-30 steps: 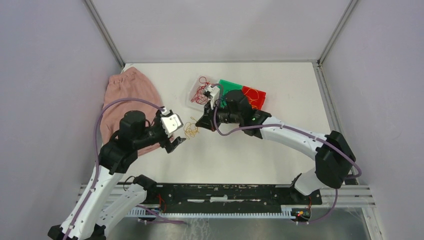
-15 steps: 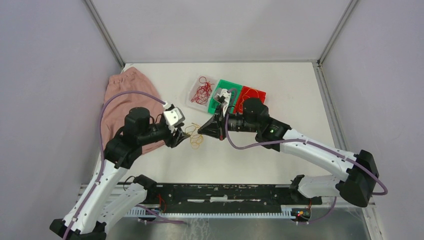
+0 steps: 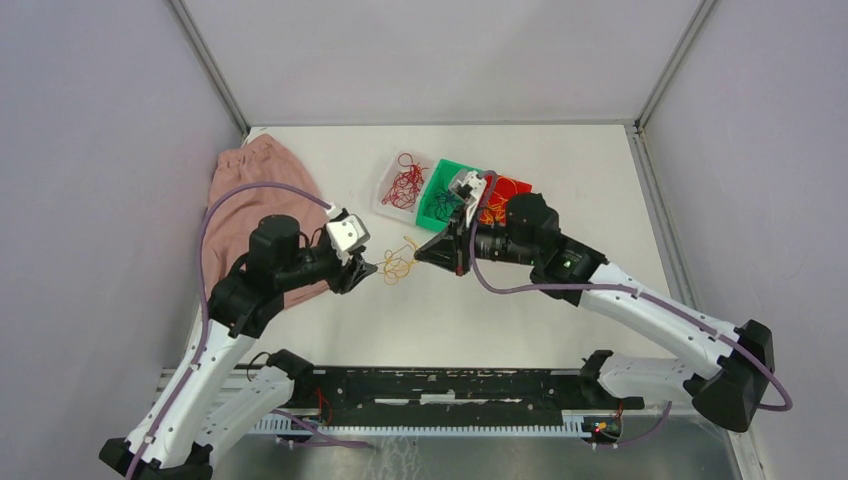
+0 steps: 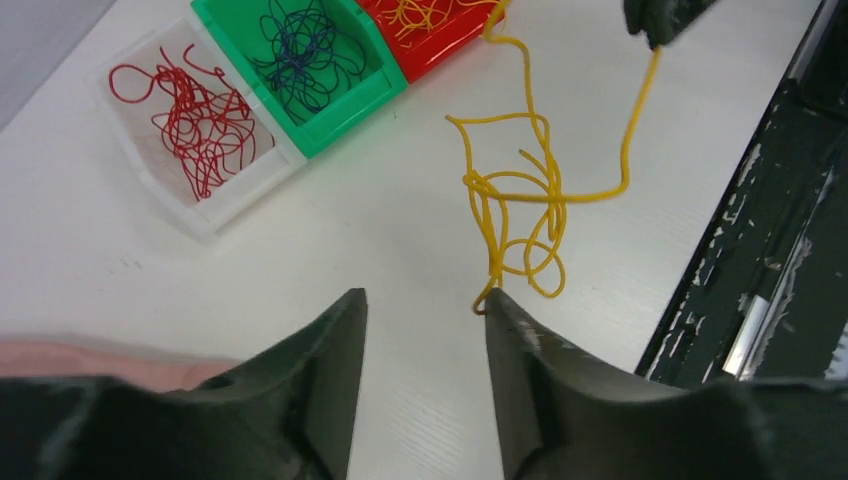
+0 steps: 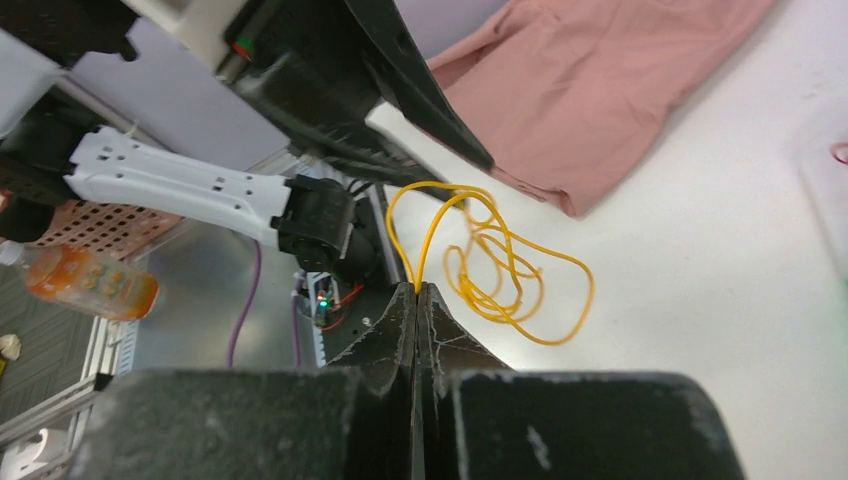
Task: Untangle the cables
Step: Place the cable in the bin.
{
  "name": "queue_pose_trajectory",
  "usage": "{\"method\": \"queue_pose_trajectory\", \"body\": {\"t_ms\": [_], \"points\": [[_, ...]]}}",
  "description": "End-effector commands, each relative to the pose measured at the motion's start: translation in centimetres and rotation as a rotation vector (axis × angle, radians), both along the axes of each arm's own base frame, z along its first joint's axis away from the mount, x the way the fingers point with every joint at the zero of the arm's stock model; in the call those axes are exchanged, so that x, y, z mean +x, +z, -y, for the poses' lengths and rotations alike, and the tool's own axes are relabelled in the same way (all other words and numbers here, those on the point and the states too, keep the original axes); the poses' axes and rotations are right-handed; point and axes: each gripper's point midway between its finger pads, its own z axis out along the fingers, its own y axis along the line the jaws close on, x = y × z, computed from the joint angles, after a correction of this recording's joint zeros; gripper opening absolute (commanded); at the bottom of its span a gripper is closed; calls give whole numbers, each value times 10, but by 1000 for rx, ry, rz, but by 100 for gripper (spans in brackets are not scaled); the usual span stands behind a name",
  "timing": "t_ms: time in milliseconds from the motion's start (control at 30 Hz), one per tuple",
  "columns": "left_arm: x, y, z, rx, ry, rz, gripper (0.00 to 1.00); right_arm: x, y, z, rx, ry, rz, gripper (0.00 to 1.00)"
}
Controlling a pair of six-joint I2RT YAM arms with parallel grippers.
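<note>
A tangled yellow cable [image 3: 398, 265] hangs above the white table between my two grippers; it also shows in the left wrist view [image 4: 520, 200] and the right wrist view [image 5: 500, 270]. My right gripper [image 3: 422, 257] [image 5: 415, 288] is shut on one strand of it and holds that strand raised. My left gripper [image 3: 368, 270] [image 4: 425, 300] is open, and one end of the yellow cable touches its right fingertip [image 4: 495, 300]. Red cables [image 4: 195, 115] lie in a clear tray, dark blue cables [image 4: 305, 55] in a green bin, and more yellow cables [image 4: 430, 15] in a red bin.
The clear tray [image 3: 385, 200], green bin [image 3: 432, 218] and red bin [image 3: 515, 185] stand side by side behind the grippers. A pink cloth [image 3: 240, 190] lies at the left under the left arm. A black rail [image 3: 450, 385] runs along the near edge.
My right gripper has raised the yellow cable and pulled it to the right. My left gripper has stayed at the cable's left side.
</note>
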Motion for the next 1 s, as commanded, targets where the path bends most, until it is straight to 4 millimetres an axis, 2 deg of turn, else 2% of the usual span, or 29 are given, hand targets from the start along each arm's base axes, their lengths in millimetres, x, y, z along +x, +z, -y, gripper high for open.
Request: {"method": "queue_pose_trajectory", "body": {"t_ms": [0,67,200,333,533,633,767,800,833,900,967], "points": [[6,10,-9,30,28,71,68,47,16,32,-19,-200,26,0],[4,9,-11,49,22,68,87,73,15,50,-47,-299,23,0],[6,3,-16,107,31,31,99,123,7,88,-142,-506,51,0],[10,-2,-21,134,65,15,99,171,-10,117,-259,-677,79,0],[15,-4,-24,140,98,2,99,234,-53,154,-462,-885,102,0],[18,0,-25,146,108,10,99,255,-74,170,-533,-964,72,0],[20,4,-27,152,115,37,99,264,-88,173,-557,-988,22,0],[20,5,-28,155,116,40,99,265,-90,174,-568,-997,11,4],[21,5,-28,156,119,42,99,266,-92,178,-588,-1013,-1,13],[23,4,-28,159,125,38,99,265,-92,185,-612,-1050,-15,38],[26,3,-29,163,141,31,99,262,-84,194,-609,-1097,-6,54]]}}
